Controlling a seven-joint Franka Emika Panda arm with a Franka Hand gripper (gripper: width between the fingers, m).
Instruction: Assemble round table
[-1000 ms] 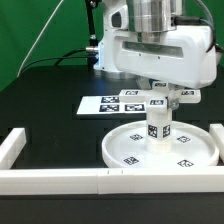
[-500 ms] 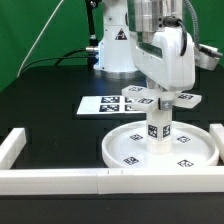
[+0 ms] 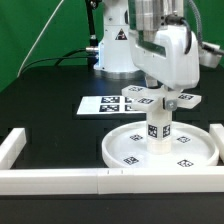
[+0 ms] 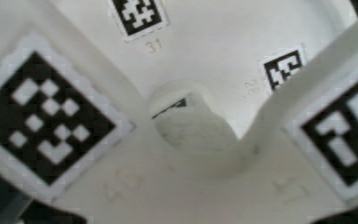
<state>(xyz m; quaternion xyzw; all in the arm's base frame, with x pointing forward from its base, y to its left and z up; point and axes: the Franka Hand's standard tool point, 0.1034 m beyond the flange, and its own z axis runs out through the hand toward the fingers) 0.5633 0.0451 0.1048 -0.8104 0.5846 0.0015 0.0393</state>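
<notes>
The pincer (image 3: 159, 101) hangs with its fingers spread apart around the cross-shaped base (image 3: 160, 98), which sits atop the short cylinder leg (image 3: 159, 131). That leg stands upright at the middle of the round disc (image 3: 130, 147) on the black tabletop (image 3: 50, 105).

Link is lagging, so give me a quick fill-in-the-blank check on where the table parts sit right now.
1. The short leg stands ____ on the round disc.
2. The cross-shaped base sits on top of the ____.
3. The marker board lies on the table ____ the disc, in the exterior view.
Missing words: upright; leg; behind
</notes>
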